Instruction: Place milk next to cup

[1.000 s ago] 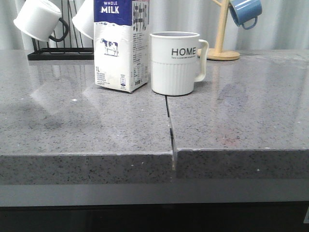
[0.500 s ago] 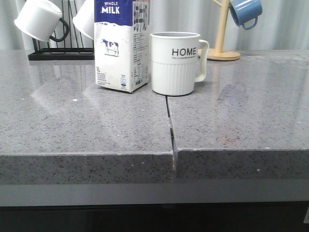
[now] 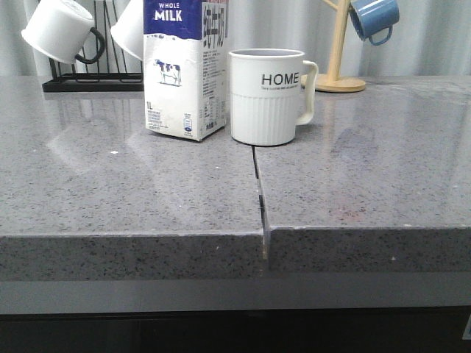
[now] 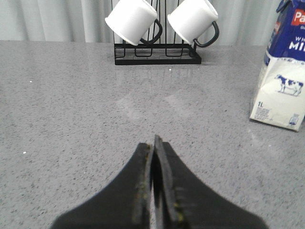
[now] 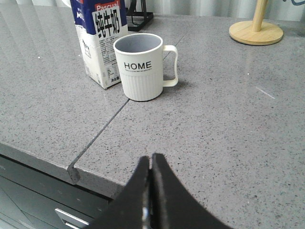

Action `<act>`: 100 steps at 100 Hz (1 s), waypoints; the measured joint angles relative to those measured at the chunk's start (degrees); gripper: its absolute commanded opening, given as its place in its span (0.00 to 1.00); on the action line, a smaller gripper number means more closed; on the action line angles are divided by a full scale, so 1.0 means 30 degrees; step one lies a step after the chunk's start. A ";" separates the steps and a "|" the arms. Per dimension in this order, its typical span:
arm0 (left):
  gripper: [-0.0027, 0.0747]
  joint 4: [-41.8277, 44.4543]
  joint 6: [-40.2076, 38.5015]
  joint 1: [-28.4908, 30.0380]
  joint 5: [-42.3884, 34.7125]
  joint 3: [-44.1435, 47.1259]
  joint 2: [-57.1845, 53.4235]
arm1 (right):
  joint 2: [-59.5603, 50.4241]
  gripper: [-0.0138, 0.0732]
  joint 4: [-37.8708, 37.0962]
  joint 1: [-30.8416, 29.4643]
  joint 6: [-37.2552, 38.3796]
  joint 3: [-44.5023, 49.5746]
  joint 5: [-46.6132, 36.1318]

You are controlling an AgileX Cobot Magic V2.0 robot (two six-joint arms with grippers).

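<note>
On the worktop (image 3: 110, 191), milk (image 3: 184, 70) upright just beside cup (image 3: 266, 95).
I see left claw (image 4: 153, 143) and right claw (image 5: 151, 160) both closed, empty; cup handle points right.

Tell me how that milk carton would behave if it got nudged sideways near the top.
The milk carton is tall on a narrow base, so it would probably tip rather than slide. The polished countertop may let a low push slide it instead. Its paperboard walls look slightly creased, so likely to dent under squeeze.
</note>
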 measured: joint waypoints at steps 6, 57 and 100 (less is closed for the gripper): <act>0.01 0.0167 0.0000 0.0000 0.0205 0.0323 -0.0680 | 0.0000 0.12 0.0000 0.0000 0.0000 0.0000 0.0000; 0.01 0.0302 0.0000 0.0048 -0.1560 0.3457 -0.4440 | 0.0000 0.12 0.0000 0.0000 0.0000 0.0000 0.0000; 0.01 -0.0589 0.0034 0.0796 -0.3885 0.6112 -0.4589 | -0.0077 0.12 0.0000 0.0000 0.0000 0.0012 0.0000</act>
